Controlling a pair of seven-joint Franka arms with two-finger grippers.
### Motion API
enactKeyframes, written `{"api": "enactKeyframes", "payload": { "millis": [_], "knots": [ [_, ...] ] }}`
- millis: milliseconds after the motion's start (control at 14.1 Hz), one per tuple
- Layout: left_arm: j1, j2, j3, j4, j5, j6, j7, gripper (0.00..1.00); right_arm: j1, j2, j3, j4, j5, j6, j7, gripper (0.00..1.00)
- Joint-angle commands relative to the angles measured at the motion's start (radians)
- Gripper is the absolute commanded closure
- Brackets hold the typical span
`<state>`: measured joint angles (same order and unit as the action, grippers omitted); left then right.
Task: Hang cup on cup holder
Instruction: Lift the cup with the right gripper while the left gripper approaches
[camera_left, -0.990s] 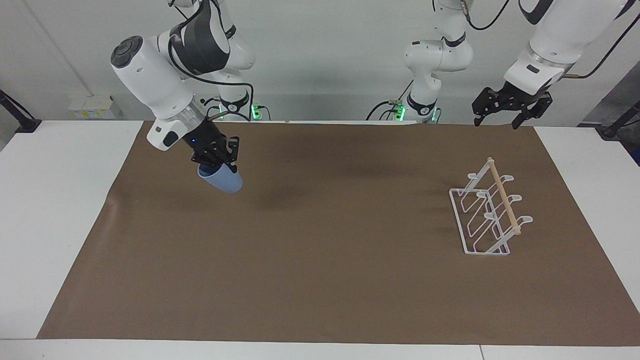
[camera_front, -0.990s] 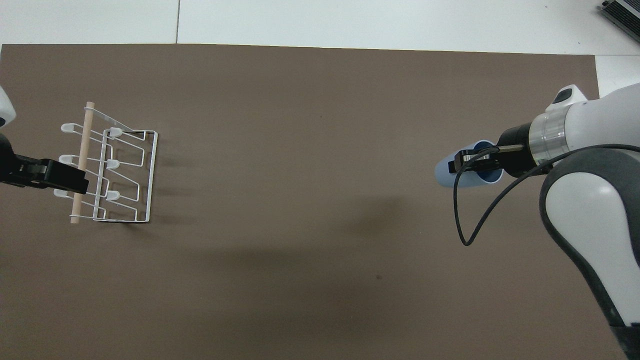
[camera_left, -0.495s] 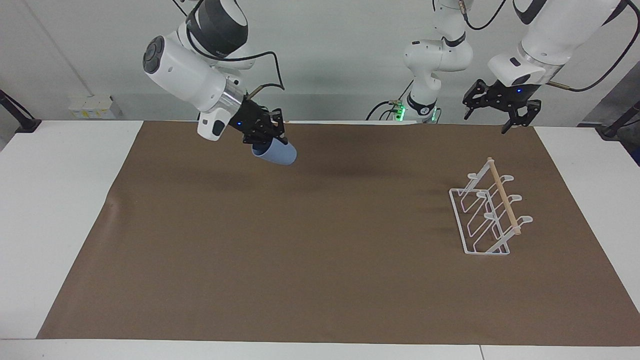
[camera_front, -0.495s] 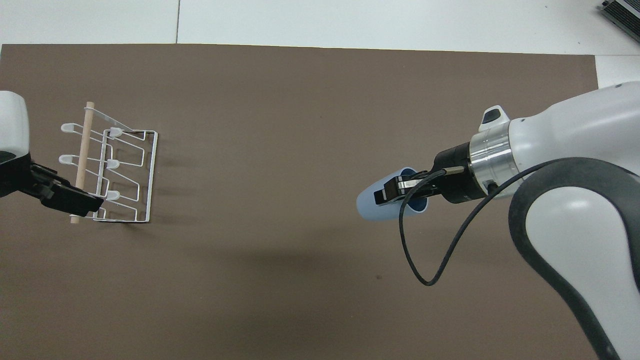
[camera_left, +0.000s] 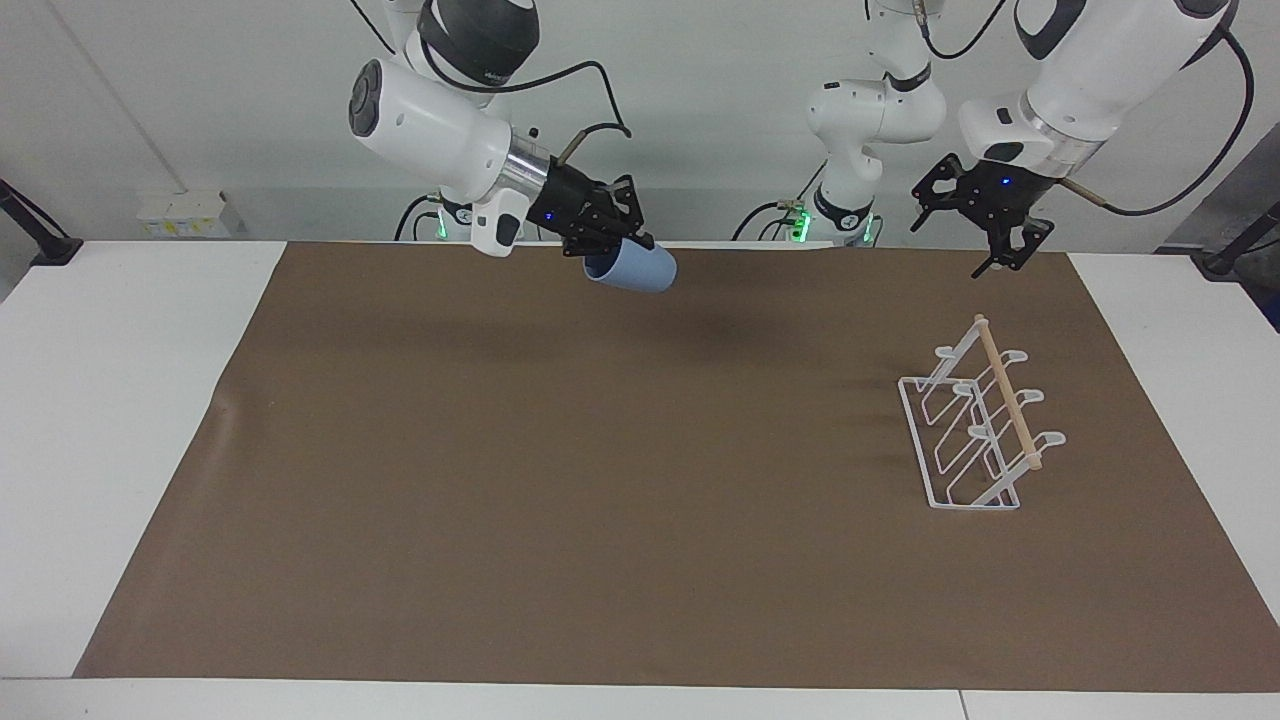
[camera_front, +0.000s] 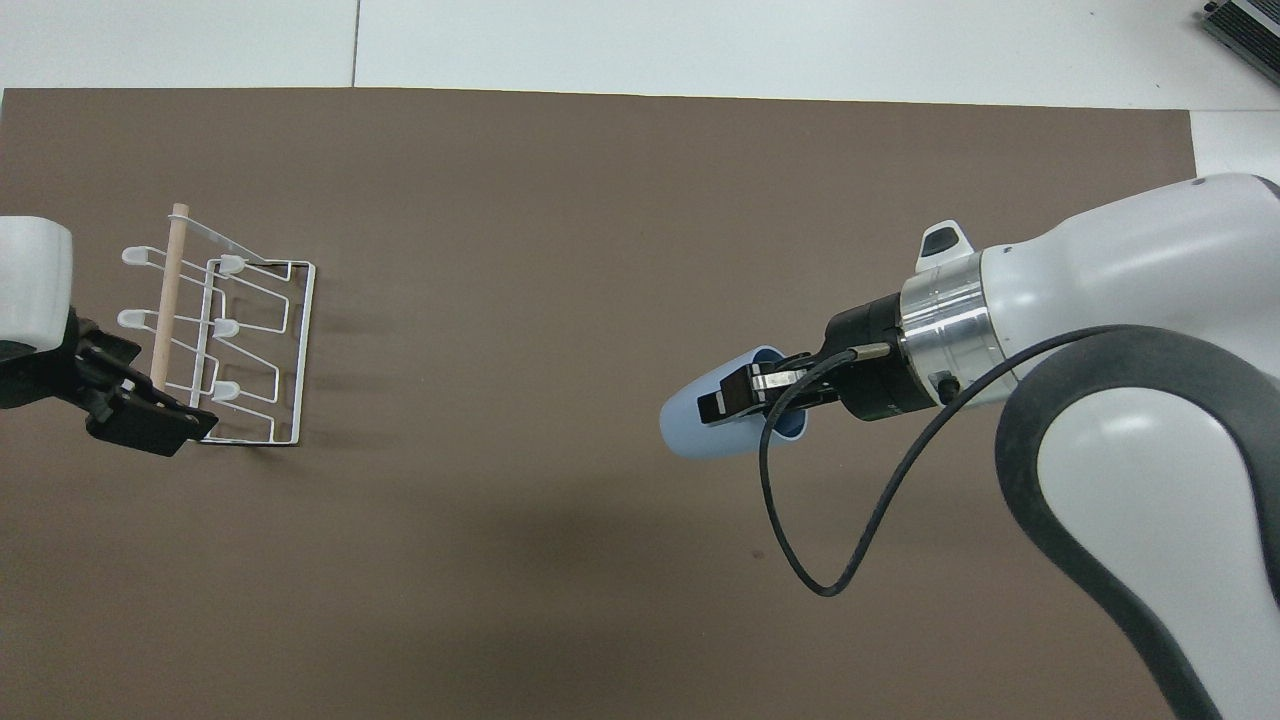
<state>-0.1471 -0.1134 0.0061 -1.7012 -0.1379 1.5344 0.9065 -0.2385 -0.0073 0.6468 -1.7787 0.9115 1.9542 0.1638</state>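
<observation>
Above the brown mat (camera_left: 600, 480), toward the edge nearest the robots, the right gripper (camera_left: 612, 243) hangs in the air pinching the rim of the light-blue cup (camera_left: 632, 269), one finger inside the mouth and one outside. The cup lies tilted on its side, its closed bottom pointing toward the left arm's end of the table; in the overhead view it shows just right of the mat's centre. The cup holder (camera_left: 975, 430), a white wire rack with a wooden rod along its top, stands on the mat at the left arm's end, at about nine o'clock in the overhead view. The left gripper (camera_left: 985, 225) hovers with fingers spread, over the mat's edge close to the rack, touching nothing.
</observation>
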Motion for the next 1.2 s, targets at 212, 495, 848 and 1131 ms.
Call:
{"api": "enactKeyframes", "payload": {
  "millis": [212,495,848,1131],
  "knots": [
    [-0.075,-0.058,0.011,-0.092,-0.045,0.07,0.107,0.0,0.08,0.016,0.017,0.025,0.023,0.109,0.242,1.0],
    [-0.136,-0.095,0.009,-0.17,-0.078,0.174,0.181,0.0,0.125,0.018,0.019,0.045,0.023,0.089,0.498,1.0],
    [-0.195,-0.107,0.009,-0.189,-0.193,0.205,0.178,0.0,0.11,0.02,0.016,0.077,0.041,-0.009,0.591,1.0],
    [-0.282,-0.115,0.0,-0.192,-0.229,0.179,0.17,0.0,0.107,0.02,0.016,0.088,0.044,-0.006,0.605,1.0]
  ]
}}
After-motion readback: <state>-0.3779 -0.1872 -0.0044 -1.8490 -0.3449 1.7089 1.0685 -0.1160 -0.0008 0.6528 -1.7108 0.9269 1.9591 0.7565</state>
